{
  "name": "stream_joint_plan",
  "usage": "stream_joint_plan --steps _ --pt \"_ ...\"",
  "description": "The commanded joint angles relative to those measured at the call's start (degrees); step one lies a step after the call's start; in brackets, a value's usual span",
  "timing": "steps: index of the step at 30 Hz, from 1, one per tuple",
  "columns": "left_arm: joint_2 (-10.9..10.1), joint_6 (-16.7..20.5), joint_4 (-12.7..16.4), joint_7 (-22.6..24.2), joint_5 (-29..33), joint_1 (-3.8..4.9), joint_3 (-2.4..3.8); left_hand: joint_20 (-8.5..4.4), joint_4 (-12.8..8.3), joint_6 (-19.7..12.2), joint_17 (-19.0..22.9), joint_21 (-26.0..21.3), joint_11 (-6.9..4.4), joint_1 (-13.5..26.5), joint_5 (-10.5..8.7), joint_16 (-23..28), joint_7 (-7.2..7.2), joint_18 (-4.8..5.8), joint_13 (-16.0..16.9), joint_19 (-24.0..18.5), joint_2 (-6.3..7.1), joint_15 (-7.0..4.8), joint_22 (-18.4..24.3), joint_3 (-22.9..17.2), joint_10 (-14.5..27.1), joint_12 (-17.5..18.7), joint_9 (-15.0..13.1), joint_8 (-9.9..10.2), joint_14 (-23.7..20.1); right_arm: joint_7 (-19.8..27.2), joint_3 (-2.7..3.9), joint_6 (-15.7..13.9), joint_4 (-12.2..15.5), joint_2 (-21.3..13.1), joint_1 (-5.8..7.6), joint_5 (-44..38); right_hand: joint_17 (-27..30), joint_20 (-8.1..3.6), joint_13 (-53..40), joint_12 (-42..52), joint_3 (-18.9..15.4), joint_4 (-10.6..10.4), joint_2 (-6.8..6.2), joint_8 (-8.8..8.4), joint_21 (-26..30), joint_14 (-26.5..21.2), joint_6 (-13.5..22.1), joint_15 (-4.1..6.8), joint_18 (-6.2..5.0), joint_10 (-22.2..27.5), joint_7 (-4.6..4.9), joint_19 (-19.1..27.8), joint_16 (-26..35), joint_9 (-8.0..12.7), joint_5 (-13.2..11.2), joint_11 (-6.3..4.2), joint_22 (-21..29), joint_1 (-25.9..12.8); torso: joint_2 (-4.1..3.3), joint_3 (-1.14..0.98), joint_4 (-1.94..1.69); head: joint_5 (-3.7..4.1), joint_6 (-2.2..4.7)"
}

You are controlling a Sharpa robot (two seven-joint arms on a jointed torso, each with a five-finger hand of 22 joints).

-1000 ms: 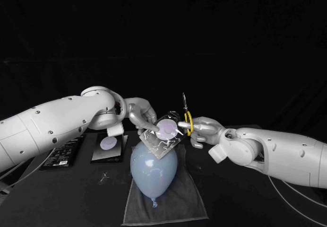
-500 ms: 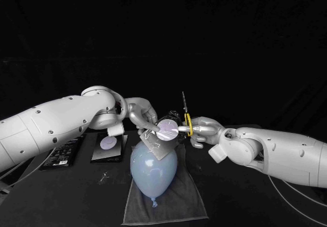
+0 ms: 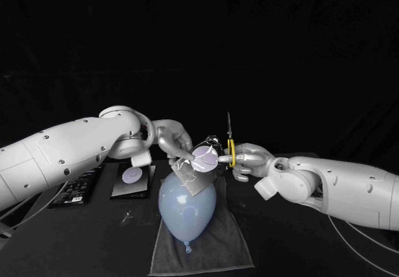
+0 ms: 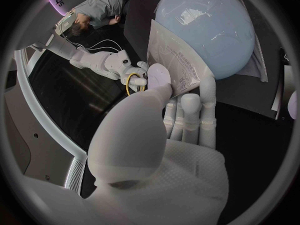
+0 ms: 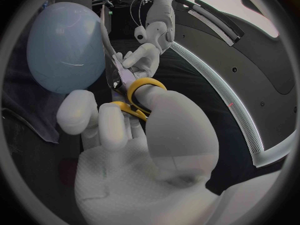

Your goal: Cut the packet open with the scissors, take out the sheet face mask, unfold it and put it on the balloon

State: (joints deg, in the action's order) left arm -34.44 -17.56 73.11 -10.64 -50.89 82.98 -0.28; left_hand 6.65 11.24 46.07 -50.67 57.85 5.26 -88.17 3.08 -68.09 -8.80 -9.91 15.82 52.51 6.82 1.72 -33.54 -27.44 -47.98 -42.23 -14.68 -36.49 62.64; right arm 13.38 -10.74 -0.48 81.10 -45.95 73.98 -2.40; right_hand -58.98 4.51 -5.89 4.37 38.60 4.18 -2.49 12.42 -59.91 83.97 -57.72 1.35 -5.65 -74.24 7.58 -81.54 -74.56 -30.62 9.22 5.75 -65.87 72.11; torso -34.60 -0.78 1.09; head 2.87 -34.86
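A pale blue balloon (image 3: 187,205) lies on a grey towel (image 3: 212,251) at the table's middle. Just above its wide end my left hand (image 3: 173,141) pinches a silvery face-mask packet (image 3: 199,161) by its upper edge; the packet hangs tilted, its lower corner over the balloon. The left wrist view shows the packet (image 4: 178,67) against the balloon (image 4: 209,25), gripped by my left hand (image 4: 175,115). My right hand (image 3: 249,161) holds yellow-handled scissors (image 3: 230,147), blades together and pointing up, right beside the packet. In the right wrist view the scissors (image 5: 134,95) reach toward the left hand (image 5: 147,55).
Two dark flat packets (image 3: 135,180) (image 3: 79,186) lie on the table to the balloon's left. A small twisted scrap (image 3: 126,217) sits in front of them. The towel extends toward the table's front edge.
My left hand has held the packet nearly still. The scissors in my right hand have shifted slightly right and stand more upright.
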Motion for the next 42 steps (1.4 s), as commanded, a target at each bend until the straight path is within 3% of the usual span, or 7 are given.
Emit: stream_joint_plan --steps 1,5,12,18,24,35,42 --pt "-0.1 2.9 -0.1 1.3 2.4 0.3 0.07 0.78 1.1 -1.7 6.0 -1.2 1.01 2.4 -0.38 4.3 -0.7 -0.25 -0.7 -1.2 1.11 0.82 0.6 0.7 1.6 1.4 0.9 1.8 -5.6 0.9 0.04 -0.3 0.1 -0.2 0.03 -0.2 -0.1 -0.47 -0.1 -0.1 1.6 1.1 0.16 0.33 -0.2 0.3 -0.4 0.46 -0.5 -4.7 -0.2 -0.1 -0.3 -0.2 0.1 -2.94 -0.2 -0.8 0.02 0.01 0.02 0.06 0.1" --pt "-0.3 5.3 -0.1 2.1 4.4 0.3 0.06 2.01 2.1 -2.8 7.5 -3.9 2.11 4.4 -0.44 7.0 -1.58 -0.22 -1.7 -3.1 2.56 2.02 2.1 1.4 3.3 3.0 1.4 3.2 -9.0 1.0 0.04 -0.7 0.2 -0.3 0.03 0.1 -0.1 -0.52 -0.2 -0.1 1.9 1.2 0.19 0.46 -0.3 0.3 -0.5 0.5 -0.49 -4.9 -0.25 -0.1 -0.3 -0.3 -0.3 -3.0 -0.2 -1.1 0.01 0.0 -0.02 0.14 0.21" --pt "-1.2 9.6 -0.3 3.6 7.4 0.3 0.04 6.04 4.3 -4.0 15.5 -18.6 4.3 6.8 -0.3 20.0 -3.3 -0.15 -4.5 -9.0 4.57 5.28 11.1 4.8 5.8 6.6 1.6 4.8 -20.1 1.3 0.04 -1.1 0.4 -0.8 0.02 0.4 -0.2 -0.55 -0.2 -0.1 2.3 1.4 0.23 0.55 -0.4 0.3 -0.5 0.54 -0.46 -5.0 -0.29 -0.1 -0.3 -0.5 -0.8 -3.04 -0.4 -1.3 0.01 0.0 0.02 0.28 0.39" --pt "-2.4 11.6 -0.6 4.4 10.0 0.28 -0.03 9.78 5.2 -5.9 23.7 -33.2 5.67 7.5 -0.43 30.6 -3.99 -0.36 -6.7 -11.8 4.05 7.49 20.6 11.8 7.0 8.3 1.3 5.3 -25.6 1.7 0.05 -1.7 0.8 -1.8 0.02 0.8 -0.3 -0.61 -0.2 -0.2 2.9 1.7 0.44 0.66 -0.4 0.3 -0.5 0.58 -0.45 -5.2 -0.34 -0.1 -0.4 -0.7 -1.6 -3.08 -0.5 -1.6 -0.03 0.01 0.01 0.39 0.59" --pt "-3.8 13.2 -0.9 4.9 13.4 0.11 -0.5 10.02 5.4 -8.0 29.3 -42.5 6.71 6.2 -0.39 36.2 -3.56 1.54 -8.8 -11.9 1.41 8.61 26.9 20.4 7.6 9.3 1.4 5.7 -26.0 2.6 0.29 -2.4 1.4 -3.2 0.01 1.3 -0.3 -0.64 -0.3 -0.4 3.6 2.2 0.7 0.74 -0.5 0.4 -0.4 0.6 -0.43 -5.2 -0.36 -0.1 -0.4 -1.0 -3.0 -3.09 -0.6 -1.9 -0.05 0.0 0.01 0.79 0.92" --pt "-6.4 17.7 -0.7 8.8 21.6 -1.29 -1.1 10.02 5.4 -8.0 30.5 -45.0 6.49 5.4 -0.39 36.2 -3.5 2.05 -9.5 -11.0 0.33 8.28 28.7 23.6 7.0 9.2 1.5 5.5 -24.0 4.2 1.26 -4.2 1.1 -4.6 -0.01 2.6 -0.4 -0.66 -0.3 -0.4 3.9 2.5 0.82 0.76 -0.5 0.4 -0.3 0.61 -0.43 -5.2 -0.35 -0.1 -0.5 -1.1 -3.4 -3.09 -0.7 -2.0 0.02 -0.02 0.04 1.23 1.37" --pt "-7.0 23.4 -1.4 14.2 31.2 -4.01 -1.72 9.99 5.5 -9.5 32.5 -46.7 7.67 5.4 -0.37 38.7 -1.75 2.08 -11.4 -9.7 -0.23 9.19 29.7 27.2 8.1 11.6 1.9 6.0 -24.4 5.2 2.59 -5.2 0.3 -4.9 -0.01 3.8 -0.4 -0.67 -0.3 -0.5 4.1 2.6 0.91 0.78 -0.4 0.4 -0.3 0.61 -0.45 -5.2 -0.36 -0.1 -0.5 -1.2 -3.7 -3.09 -0.6 -2.0 0.15 0.02 0.02 1.84 2.4"
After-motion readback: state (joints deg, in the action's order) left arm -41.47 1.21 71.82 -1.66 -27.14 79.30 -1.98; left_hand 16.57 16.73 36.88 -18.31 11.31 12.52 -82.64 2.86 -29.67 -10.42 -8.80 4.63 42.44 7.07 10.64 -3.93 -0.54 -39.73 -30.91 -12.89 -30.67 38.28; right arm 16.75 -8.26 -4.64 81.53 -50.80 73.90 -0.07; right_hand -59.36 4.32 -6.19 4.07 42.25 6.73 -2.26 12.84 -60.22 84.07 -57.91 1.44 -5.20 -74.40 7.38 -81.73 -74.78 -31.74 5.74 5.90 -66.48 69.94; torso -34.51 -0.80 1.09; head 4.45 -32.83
